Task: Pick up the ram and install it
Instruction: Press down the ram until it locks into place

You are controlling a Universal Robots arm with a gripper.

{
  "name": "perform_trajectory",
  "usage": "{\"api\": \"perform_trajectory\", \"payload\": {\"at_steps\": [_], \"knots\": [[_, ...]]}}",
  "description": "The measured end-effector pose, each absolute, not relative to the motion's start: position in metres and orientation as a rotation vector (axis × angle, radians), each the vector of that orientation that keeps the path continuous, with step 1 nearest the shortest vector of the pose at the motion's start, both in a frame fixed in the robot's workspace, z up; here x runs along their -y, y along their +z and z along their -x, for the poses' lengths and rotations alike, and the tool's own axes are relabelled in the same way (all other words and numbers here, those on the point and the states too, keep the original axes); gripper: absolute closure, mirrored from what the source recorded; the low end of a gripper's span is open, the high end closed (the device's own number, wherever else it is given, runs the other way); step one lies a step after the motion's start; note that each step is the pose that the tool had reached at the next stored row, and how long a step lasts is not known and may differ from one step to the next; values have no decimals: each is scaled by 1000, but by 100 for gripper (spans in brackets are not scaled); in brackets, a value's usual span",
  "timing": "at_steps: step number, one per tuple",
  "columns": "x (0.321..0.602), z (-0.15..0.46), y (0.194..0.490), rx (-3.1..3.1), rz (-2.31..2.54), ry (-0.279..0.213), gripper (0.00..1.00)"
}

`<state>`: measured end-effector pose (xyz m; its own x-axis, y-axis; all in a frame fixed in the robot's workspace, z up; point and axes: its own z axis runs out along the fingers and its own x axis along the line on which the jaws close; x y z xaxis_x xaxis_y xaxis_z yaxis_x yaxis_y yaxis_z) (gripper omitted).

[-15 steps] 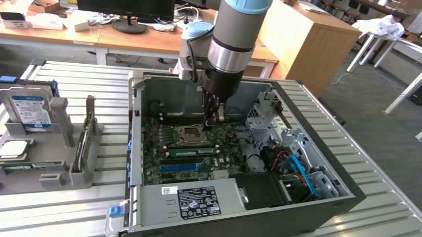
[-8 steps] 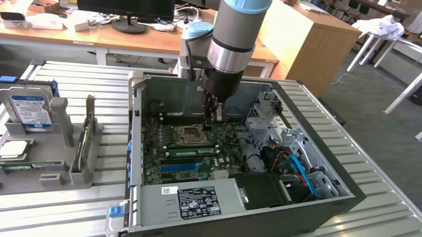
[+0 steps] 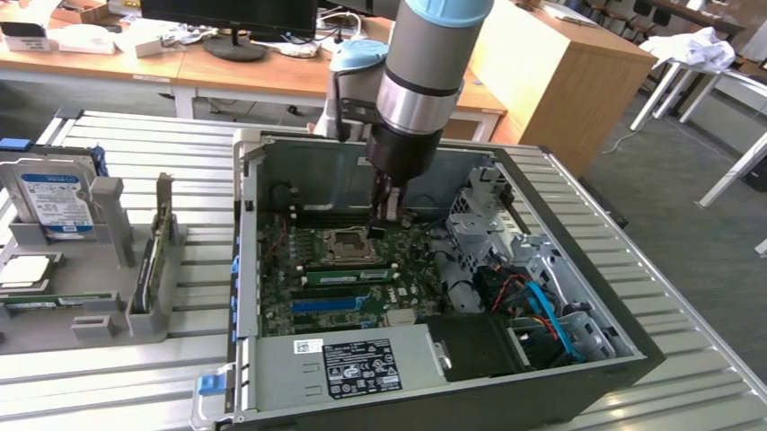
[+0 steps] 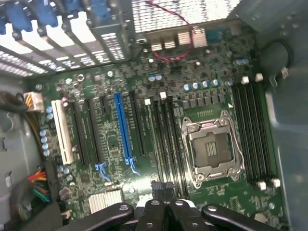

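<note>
A green ram stick (image 3: 348,274) stands on edge in a motherboard (image 3: 359,296) slot, between the CPU socket (image 3: 348,241) and the blue slot (image 3: 336,303). My gripper (image 3: 387,220) hangs inside the open computer case, just above the board beside the CPU socket and a little beyond that stick. Its fingers are shut, and I see nothing between them. In the wrist view my gripper (image 4: 166,192) sits over one end of the black ram slots (image 4: 168,144), with the CPU socket (image 4: 211,149) and the blue slot (image 4: 122,130) on either side of them.
A grey holder (image 3: 108,305) at the exterior view's left carries a blue-labelled hard drive (image 3: 54,202) and another green stick (image 3: 147,265) standing on edge. The case walls, the drive cage (image 3: 491,215), cables (image 3: 540,301) and the power supply (image 3: 348,364) surround the board.
</note>
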<state>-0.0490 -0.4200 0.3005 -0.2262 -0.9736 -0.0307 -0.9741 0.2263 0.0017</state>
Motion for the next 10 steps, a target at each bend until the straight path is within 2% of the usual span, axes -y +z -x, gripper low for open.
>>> {"api": "perform_trajectory", "payload": {"at_steps": [10], "knots": [[420, 49, 299, -2606, 1709, 28, 89]]}}
